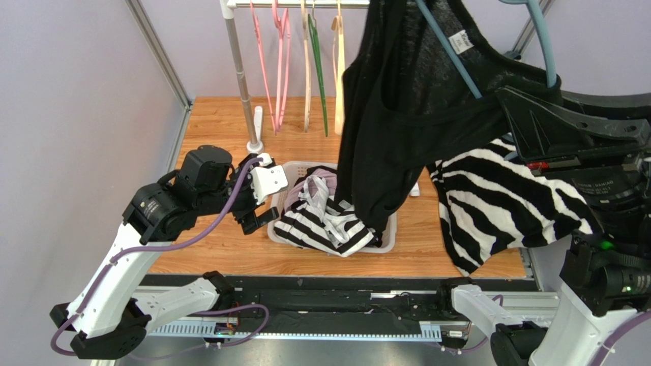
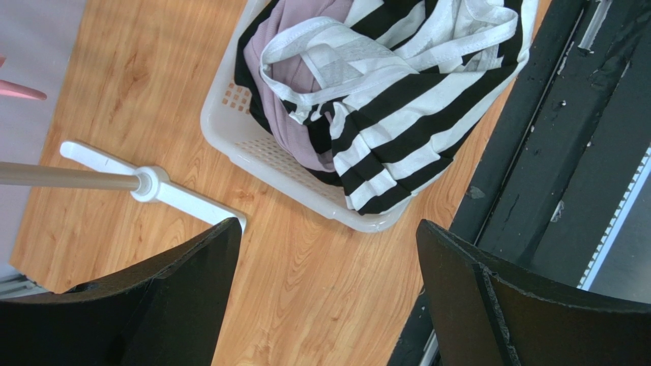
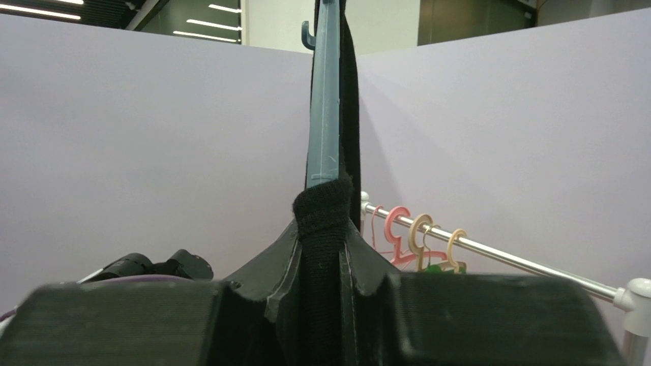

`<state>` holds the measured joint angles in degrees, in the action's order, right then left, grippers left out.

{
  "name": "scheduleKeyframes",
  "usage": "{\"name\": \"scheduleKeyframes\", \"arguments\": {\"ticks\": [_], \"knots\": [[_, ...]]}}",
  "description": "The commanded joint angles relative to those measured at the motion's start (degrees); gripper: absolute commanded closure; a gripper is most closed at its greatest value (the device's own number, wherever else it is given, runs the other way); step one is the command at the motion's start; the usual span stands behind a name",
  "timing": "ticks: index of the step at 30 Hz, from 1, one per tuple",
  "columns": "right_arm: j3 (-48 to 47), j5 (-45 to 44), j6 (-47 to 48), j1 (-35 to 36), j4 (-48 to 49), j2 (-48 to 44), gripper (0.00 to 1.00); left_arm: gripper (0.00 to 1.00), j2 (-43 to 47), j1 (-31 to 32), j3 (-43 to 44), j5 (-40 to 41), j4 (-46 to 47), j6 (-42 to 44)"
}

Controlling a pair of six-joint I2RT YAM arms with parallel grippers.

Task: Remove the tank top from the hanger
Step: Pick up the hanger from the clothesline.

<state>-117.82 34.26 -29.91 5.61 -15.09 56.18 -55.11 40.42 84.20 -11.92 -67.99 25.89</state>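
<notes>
A black tank top [image 1: 397, 114] hangs on a blue-grey hanger [image 1: 451, 49], held high over the table's right half, its hem reaching the basket. My right gripper [image 1: 513, 103] is shut on the hanger's lower part together with black fabric. In the right wrist view the hanger [image 3: 324, 99] rises straight from between the fingers, with the tank top's strap [image 3: 324, 221] wrapped over it at the right gripper [image 3: 324, 252]. My left gripper [image 1: 266, 200] is open and empty, well above the table by the basket's left end. In the left wrist view the left gripper [image 2: 328, 259] has bare wood between its jaws.
A white laundry basket [image 1: 386, 240] holds striped and mauve clothes [image 2: 382, 99]. A zebra-striped garment [image 1: 504, 206] hangs at the right table edge. A clothes rack pole [image 1: 241, 76] stands at the back with pink, cream and green hangers [image 1: 306, 61]; its foot [image 2: 153, 185] lies near the left gripper.
</notes>
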Motion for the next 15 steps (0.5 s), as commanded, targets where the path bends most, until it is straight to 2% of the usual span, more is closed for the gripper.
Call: {"name": "scheduleKeyframes", "arguments": {"ticks": [1,6,11,15], "knots": [[-0.7,2.3,-5.2,0.2,5.2,2.4,1.00,0.07,1.1,-0.1,-0.4,-0.4,1.2,-1.0],[5.0,4.1,-4.3,0.3,4.9,0.8,1.00,0.07,1.7,-0.2,-1.1,-0.5,1.4,-0.9],[19.3,5.6,-1.9,0.2,4.6,-3.9,1.00,0.08,3.5,-0.3,-1.6,2.2,2.5,-0.1],[28.0,11.9,1.0,0.2,3.4,-7.1,1.00,0.06,8.6,-0.3,-3.4,5.1,5.5,2.8]]}}
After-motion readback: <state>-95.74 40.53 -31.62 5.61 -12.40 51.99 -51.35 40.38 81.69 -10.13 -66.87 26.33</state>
